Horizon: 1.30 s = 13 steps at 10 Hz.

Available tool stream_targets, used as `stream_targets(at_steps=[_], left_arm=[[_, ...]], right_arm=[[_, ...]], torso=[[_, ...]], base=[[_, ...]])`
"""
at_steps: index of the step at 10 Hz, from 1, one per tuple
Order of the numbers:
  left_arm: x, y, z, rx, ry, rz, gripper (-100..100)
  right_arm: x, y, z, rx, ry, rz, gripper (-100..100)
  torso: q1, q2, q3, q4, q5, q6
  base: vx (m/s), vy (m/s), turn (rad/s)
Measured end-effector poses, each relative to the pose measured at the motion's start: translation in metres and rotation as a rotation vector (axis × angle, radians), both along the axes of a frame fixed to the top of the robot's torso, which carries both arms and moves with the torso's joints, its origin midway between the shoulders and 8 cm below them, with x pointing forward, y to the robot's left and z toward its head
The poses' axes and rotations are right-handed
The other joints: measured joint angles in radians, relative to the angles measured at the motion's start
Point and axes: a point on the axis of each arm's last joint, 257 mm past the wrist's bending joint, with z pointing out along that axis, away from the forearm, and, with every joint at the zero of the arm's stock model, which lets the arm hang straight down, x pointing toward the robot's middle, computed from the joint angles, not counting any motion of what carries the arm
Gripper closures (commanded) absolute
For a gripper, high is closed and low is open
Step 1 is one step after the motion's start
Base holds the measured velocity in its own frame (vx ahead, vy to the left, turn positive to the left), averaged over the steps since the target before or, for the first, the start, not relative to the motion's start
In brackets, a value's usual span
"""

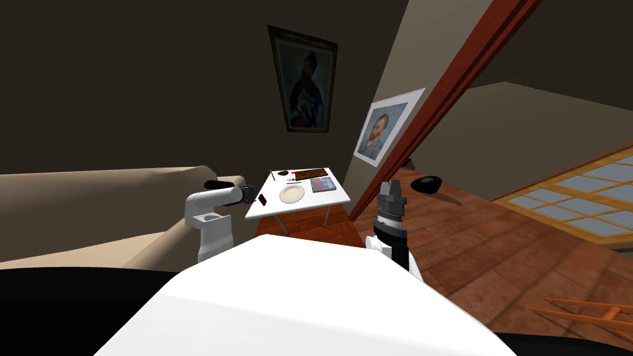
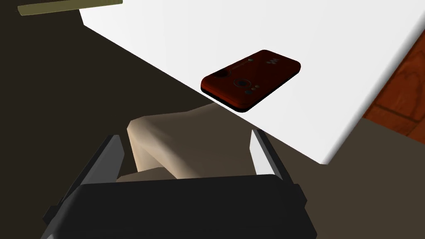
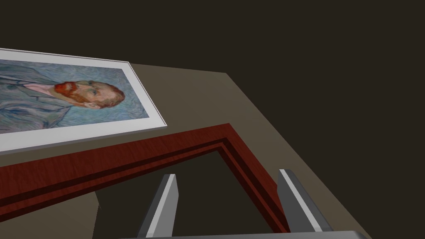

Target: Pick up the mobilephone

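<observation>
**Left arm reaches toward phone at table's edge**

The robot's left gripper (image 2: 185,136) is held out level toward a low white table (image 2: 315,37), its two fingers spread wide with nothing between them. Below the fingers lies the pale arm of a beige sofa (image 1: 93,198), which stands just beside the table. Ahead of the fingertips, and apart from them, the mobile phone (image 2: 251,79) lies flat on the tabletop. It is a dark red handset with a black underside, face down, and its near corner sits right at the table's edge on the sofa side.

On the robot's other side, the right gripper (image 1: 392,188) points upward above the wooden floor (image 1: 494,247), away from the table. Its fingers are likewise spread wide and hold nothing.

Farther along the tabletop, well clear of the phone, are a round white plate (image 1: 291,194), a blue-covered book (image 1: 323,184) and a flat brown board (image 1: 309,174). Small items at the table's far end cannot be made out. To the right, a black rounded object (image 1: 426,183) rests on the floor near a red-brown door frame (image 1: 445,105). On the walls behind the table hang two portraits, one dark-framed (image 1: 304,80) and one white-bordered (image 1: 380,127).
</observation>
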Motion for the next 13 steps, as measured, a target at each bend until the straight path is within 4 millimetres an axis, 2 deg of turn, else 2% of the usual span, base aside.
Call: stream_targets(at_steps=[4, 12, 13], left_arm=[[-0.009, -0.005, -0.012, -0.040, 0.080, -0.008, -100], [-0.034, -0.012, -0.023, -0.104, 0.235, -0.023, -100], [-0.034, -0.012, -0.023, -0.106, 0.239, -0.023, 0]], right_arm=[[0.000, 0.000, 0.000, 0.000, 0.000, 0.000, 0], [0.000, 0.000, 0.000, 0.000, 0.000, 0.000, 0], [0.000, 0.000, 0.000, 0.000, 0.000, 0.000, 0]], torso=[[0.000, 0.000, 0.000, 0.000, 0.000, 0.000], [-0.001, 0.000, 0.000, 0.000, 0.000, 0.000], [0.000, 0.001, 0.000, 0.000, 0.000, 0.000]], base=[[0.020, -0.005, -0.010], [0.023, -0.011, -0.010], [0.000, 0.000, 0.000]])
